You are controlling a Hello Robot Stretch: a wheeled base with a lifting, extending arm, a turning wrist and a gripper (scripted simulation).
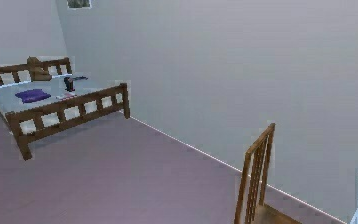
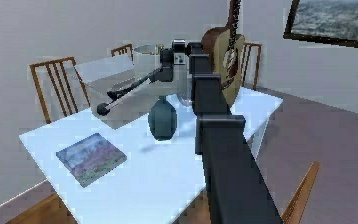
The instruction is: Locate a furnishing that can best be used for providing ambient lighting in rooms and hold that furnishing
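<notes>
- Arm bar (image 2: 222,150), dark and square, reaches out over the white counter (image 2: 47,150) from the arm side view's bottom edge.
- At its far end sit two small white squares (image 2: 177,48) with black marks. Left of them the tool (image 2: 107,104) slants downward, its thin fingers (image 2: 127,92) crossing in front of an open pale box (image 2: 107,72).
- What state the tool's fingers are in I cannot tell, nor whether it has hold of anything, since the box stands on the counter right behind its tip.
- A pale rounded shape (image 2: 147,49) shows just behind the box, beside the tool's body. Whether that is a lamp's shade I cannot tell.
- A teal vase (image 2: 162,120) stands upright on the counter just left of the arm bar.
- A flat book (image 2: 90,158) lies nearer the counter's front edge, apart from the box.
- A guitar (image 2: 227,50) stands upright at the counter's far side, with wooden chairs (image 2: 52,85) around the counter and a framed picture (image 2: 332,22) on the wall at upper right.
- In the forward view a wooden bed (image 1: 62,110) stands by the wall at left. On its cover are a purple item (image 1: 32,96) and a small dark thing (image 1: 69,85), with a brown lump (image 1: 39,70) by the headboard.
- A slatted chair back (image 1: 255,170) shows at the forward view's lower right.
</notes>
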